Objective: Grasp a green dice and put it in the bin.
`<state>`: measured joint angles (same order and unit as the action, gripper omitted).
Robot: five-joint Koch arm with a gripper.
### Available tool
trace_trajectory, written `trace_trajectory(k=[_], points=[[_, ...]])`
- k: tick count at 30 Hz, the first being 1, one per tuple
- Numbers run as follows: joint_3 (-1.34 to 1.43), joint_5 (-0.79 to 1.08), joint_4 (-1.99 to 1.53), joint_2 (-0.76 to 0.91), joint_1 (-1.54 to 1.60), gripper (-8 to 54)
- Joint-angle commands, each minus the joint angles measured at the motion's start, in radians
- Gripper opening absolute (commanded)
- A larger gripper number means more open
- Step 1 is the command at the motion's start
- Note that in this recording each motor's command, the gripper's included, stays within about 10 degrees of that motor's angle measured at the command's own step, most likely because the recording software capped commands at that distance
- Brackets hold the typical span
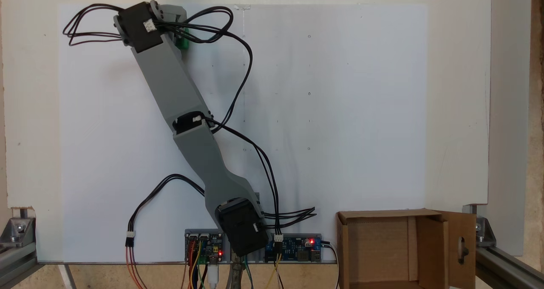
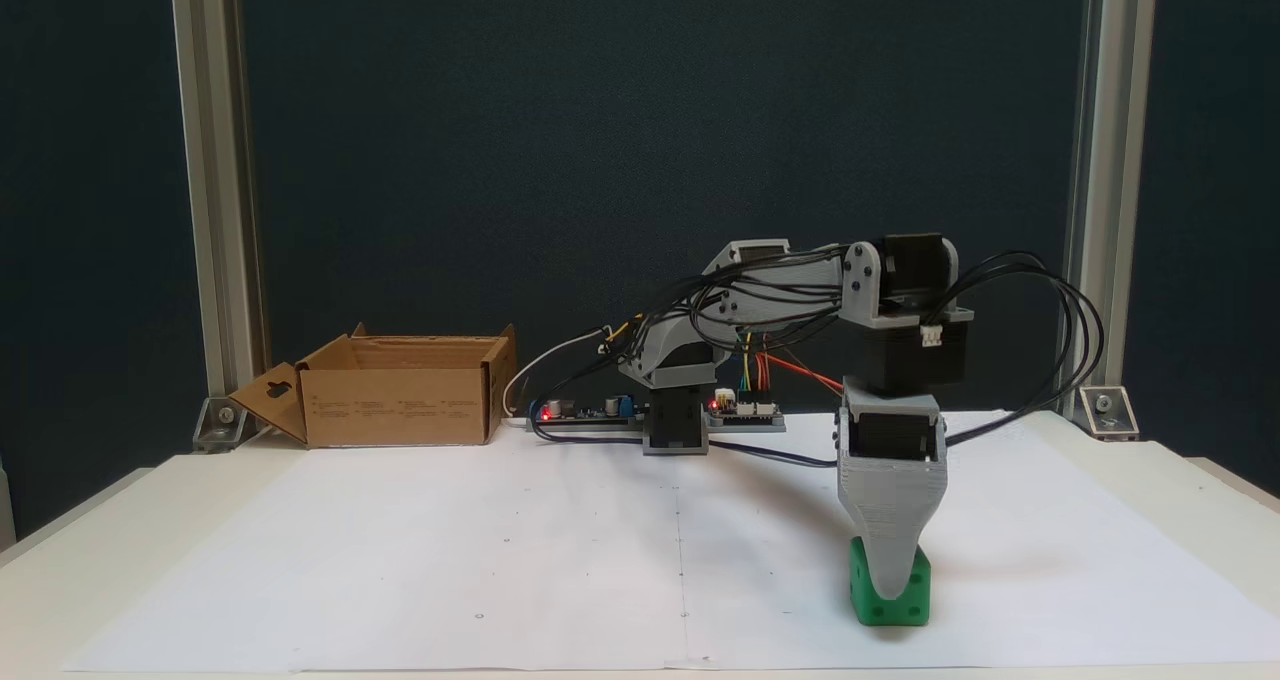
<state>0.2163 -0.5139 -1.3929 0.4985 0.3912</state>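
Note:
The green dice [image 2: 912,608] rests on the white paper near the table's front right in a fixed view, and shows as a green sliver [image 1: 184,41] under the wrist at upper left in the other. My gripper [image 2: 890,588] points straight down onto it. One grey jaw covers the dice's front face and the other jaw is hidden behind, so its state is unclear. The bin [image 2: 400,405], a brown cardboard box with its slotted flap folded out, stands open at the back left; in the view from above the bin [image 1: 382,215] sits at lower right.
Circuit boards with red lights [image 2: 745,410] and loose black cables [image 2: 1070,360] flank the arm's base. Aluminium posts [image 2: 215,190] stand at both back corners. The white paper sheet [image 2: 500,560] covers the table between the dice and the bin.

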Motion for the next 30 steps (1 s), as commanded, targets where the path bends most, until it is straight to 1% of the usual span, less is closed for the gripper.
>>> trace_trajectory(k=[1,16,30], points=[[-0.078,0.002,-0.002,0.015,0.000,43.1],[-0.078,0.002,-0.003,0.005,0.000,41.4],[-0.077,0.003,0.038,-0.020,0.000,41.4]])
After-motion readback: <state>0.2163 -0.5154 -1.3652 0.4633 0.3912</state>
